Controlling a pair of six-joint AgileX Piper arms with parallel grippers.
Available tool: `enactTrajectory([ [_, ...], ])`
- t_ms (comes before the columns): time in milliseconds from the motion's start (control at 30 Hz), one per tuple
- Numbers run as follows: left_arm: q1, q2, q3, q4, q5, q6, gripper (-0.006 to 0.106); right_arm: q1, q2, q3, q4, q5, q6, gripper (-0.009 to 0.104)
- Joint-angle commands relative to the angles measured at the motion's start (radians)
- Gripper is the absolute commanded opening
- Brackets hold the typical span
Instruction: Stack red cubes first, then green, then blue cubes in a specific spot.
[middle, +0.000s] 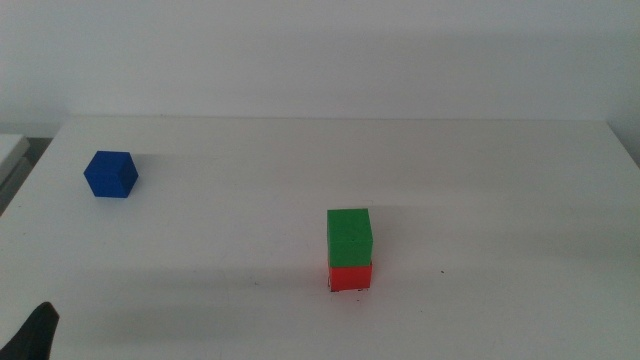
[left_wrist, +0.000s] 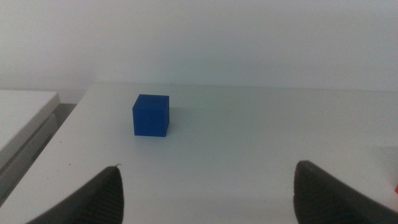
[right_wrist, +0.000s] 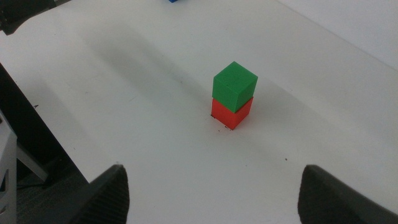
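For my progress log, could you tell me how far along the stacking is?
Done: green cube sits on red cube at the marked spot. In hand: nothing; left gripper is open, facing the blue cube; right gripper is open. Left: blue on top.

Blue cube (left_wrist: 151, 115): one, small, deep blue, matte, plain faces; sits flat and upright on the white table (left_wrist: 249, 143), toward the far side, near the table's far corner, with one face and a darker side face turned to the camera. Left gripper (left_wrist: 208, 190): two dark jaws spread wide apart, only their tips in sight, nothing between them; bare tabletop lies in the gap; the cube stands well ahead of the tips and apart from both. Pale ledge (left_wrist: 25, 118): lower surface beside the table's edge. Background: plain light wall (left_wrist: 217, 37) behind the far edge. A sliver of red shows at the frame's border, too small to identify.
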Motion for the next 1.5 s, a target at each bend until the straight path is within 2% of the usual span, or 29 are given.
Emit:
enactTrajectory([
  [0,0.001,-0.003,0.000,0.002,-0.016,-0.001,0.094,0.003,-0.005,0.004,-0.007,-0.008,-0.010,0.093],
  [67,0.001,0.024,-0.032,0.018,-0.001,-0.001,0.094,0.003,-0.005,0.004,-0.007,-0.008,-0.010,0.093],
  [167,0.014,0.213,-0.226,0.058,0.125,-0.005,0.094,0.003,-0.005,0.004,-0.007,-0.008,-0.010,0.093],
  [300,0.032,0.519,-0.567,0.079,0.439,-0.008,0.094,0.003,-0.005,0.004,-0.007,-0.008,-0.010,0.093],
  [400,0.032,0.724,-0.736,0.108,0.632,-0.008,0.094,0.003,-0.005,0.004,-0.007,-0.008,-0.010,0.093],
  [533,0.032,0.933,-0.873,0.089,0.776,0.047,0.094,0.003,-0.005,0.004,-0.007,-0.011,-0.010,0.093],
  [633,0.032,1.040,-0.910,-0.016,0.780,0.126,0.094,0.003,-0.005,0.004,-0.007,-0.011,-0.010,0.093],
  [700,0.032,1.098,-0.912,-0.086,0.759,0.109,0.094,0.003,-0.005,0.004,-0.007,-0.011,-0.010,0.093],
  [767,0.032,1.139,-0.912,-0.112,0.759,0.060,0.094,0.003,-0.005,0.004,-0.007,-0.011,-0.010,0.093],
  [900,0.032,1.187,-0.912,-0.127,0.728,-0.013,0.094,0.003,-0.005,0.004,-0.007,-0.011,-0.010,0.093],
  [1100,0.032,1.195,-0.917,-0.078,0.712,-0.005,0.094,0.003,-0.005,0.004,-0.007,-0.011,-0.010,0.093],
  [1467,0.032,1.195,-0.920,-0.076,0.742,-0.020,0.094,0.003,-0.005,0.004,-0.007,-0.011,-0.010,0.093],
])
